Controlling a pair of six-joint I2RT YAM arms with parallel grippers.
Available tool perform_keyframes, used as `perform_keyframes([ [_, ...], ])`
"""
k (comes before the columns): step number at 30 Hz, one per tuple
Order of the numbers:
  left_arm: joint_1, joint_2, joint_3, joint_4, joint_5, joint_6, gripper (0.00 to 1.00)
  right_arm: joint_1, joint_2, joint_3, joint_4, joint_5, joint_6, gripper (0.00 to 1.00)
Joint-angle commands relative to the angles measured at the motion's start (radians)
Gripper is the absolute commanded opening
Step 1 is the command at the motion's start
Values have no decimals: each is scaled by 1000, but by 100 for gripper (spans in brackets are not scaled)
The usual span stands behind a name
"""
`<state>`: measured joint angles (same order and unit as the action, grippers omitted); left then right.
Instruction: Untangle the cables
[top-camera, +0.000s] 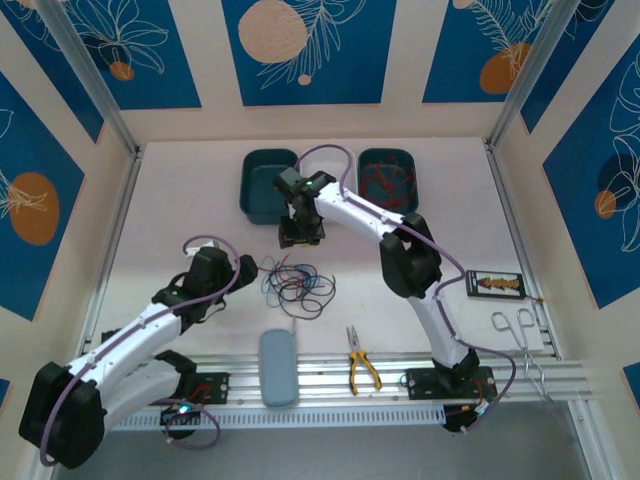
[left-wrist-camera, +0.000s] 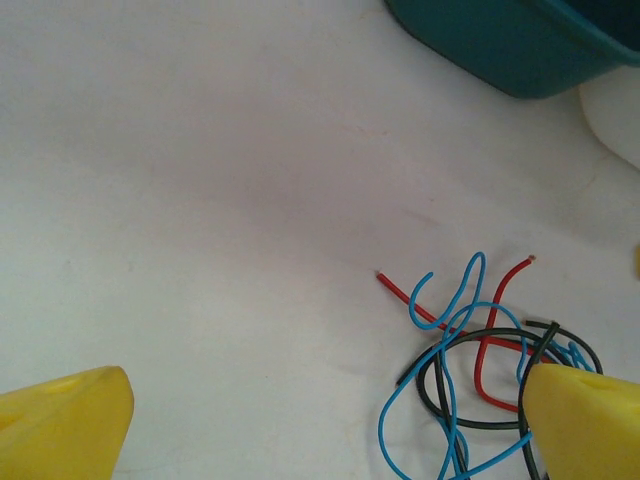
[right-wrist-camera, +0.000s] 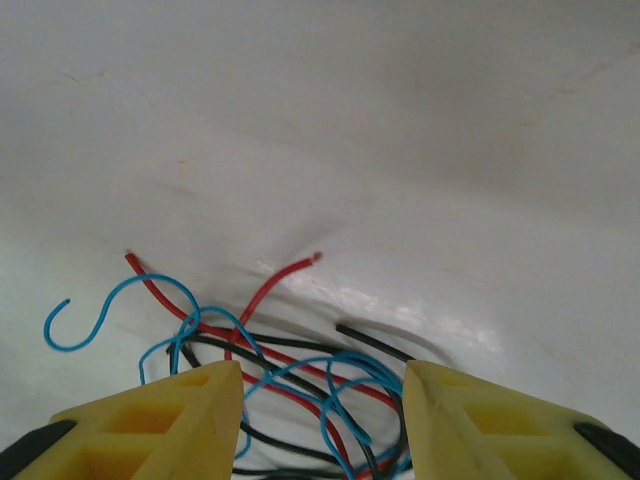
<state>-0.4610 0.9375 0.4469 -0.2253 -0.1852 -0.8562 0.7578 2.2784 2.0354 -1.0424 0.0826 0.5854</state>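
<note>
The cables (top-camera: 300, 285) lie in one loose tangle of red, black and light blue wires on the white table. My right gripper (top-camera: 300, 240) hangs just behind the heap. In the right wrist view its yellow fingers (right-wrist-camera: 150, 420) stand apart on either side of the cables (right-wrist-camera: 300, 365), and the right gripper (right-wrist-camera: 322, 405) pinches none of them. My left gripper (top-camera: 250, 268) sits at the left edge of the heap, wide open (left-wrist-camera: 325, 425). The cables (left-wrist-camera: 455, 320) lie by its right finger (left-wrist-camera: 590, 420), with bare table between the jaws.
Two teal bins stand at the back: the left one (top-camera: 246, 185) looks empty, the right one (top-camera: 415, 180) holds red wires (top-camera: 385, 182). Near the front rail lie a grey case (top-camera: 278, 368), yellow-handled pliers (top-camera: 362, 370), a black box (top-camera: 497, 285) and scissors (top-camera: 525, 340).
</note>
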Motion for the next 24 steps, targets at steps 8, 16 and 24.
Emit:
perform_keyframes([
  [8, 11, -50, -43, -22, -27, -23, 100, 44, 144, 139, -63, 24, 44, 45],
  [16, 10, -26, -48, 2, -8, -23, 100, 67, 215, 201, -94, 52, 47, 44],
  [24, 10, -17, -54, 14, -6, -22, 100, 83, 255, 223, -102, 87, 32, 38],
])
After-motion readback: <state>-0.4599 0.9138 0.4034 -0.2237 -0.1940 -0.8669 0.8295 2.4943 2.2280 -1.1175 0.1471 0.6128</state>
